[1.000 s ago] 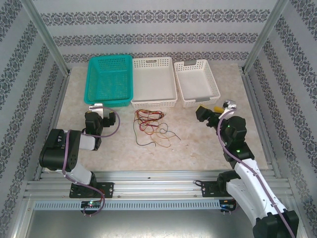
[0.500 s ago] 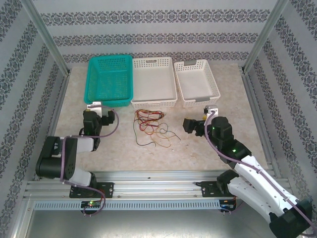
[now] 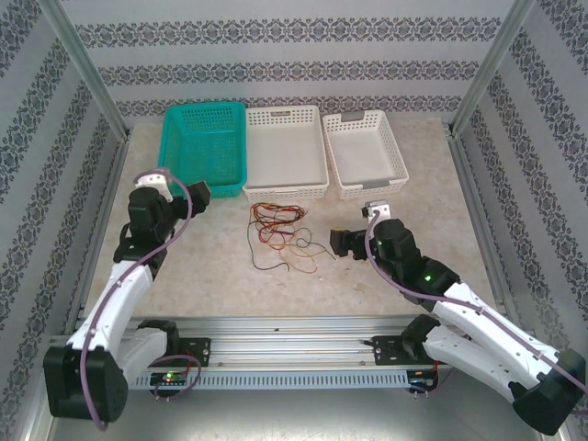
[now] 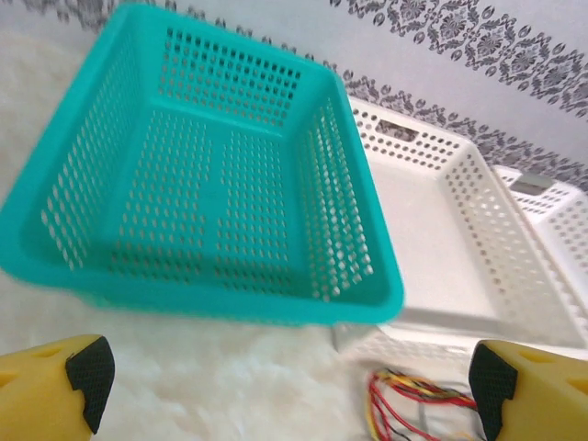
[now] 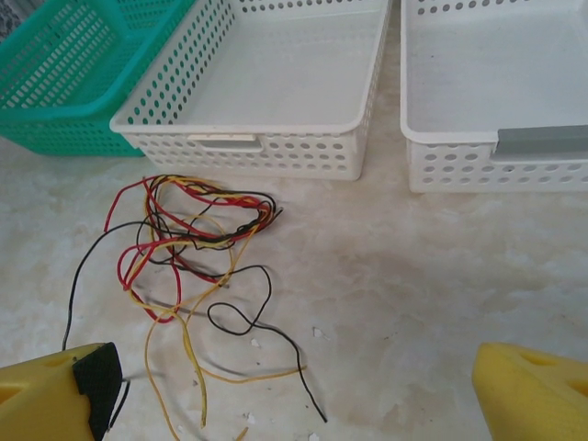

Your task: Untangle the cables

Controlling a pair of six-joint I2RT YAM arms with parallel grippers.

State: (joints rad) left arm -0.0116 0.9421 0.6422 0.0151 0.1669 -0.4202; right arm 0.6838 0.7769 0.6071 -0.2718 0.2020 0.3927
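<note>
Left gripper: it is held above the counter, just in front of the near wall of the teal basket and well to the left of the cables. In the left wrist view the gripper is seen with its yellow fingers spread wide and nothing between them.

Teal basket: it is empty and placed at the left end of a row of three, just beside the middle white basket.

Cables: red, yellow-orange and dark wires are heaped in one loose tangle on the counter, just in front of the middle white basket. The tighter loops are bunched at the far end, and free tails are trailed toward the near edge. A corner of the bunch is caught at the bottom of the left wrist view.

Right gripper: it is held well above the counter at the right of the cables, aimed at them, near but apart. In its wrist view the gripper is seen with its fingers wide apart and nothing held.

Step in hand: the approach is judged to be under way; no wire is grasped and no strand has been separated.

Next move: a single free tail, probably the dark one nearest the right gripper, would need to be straddled, pinched alone and drawn away from the bunch. The left gripper would have to be brought rightward so that the rest can be held down. Which strand lies uppermost inside the bunch cannot be made out with certainty.
</note>
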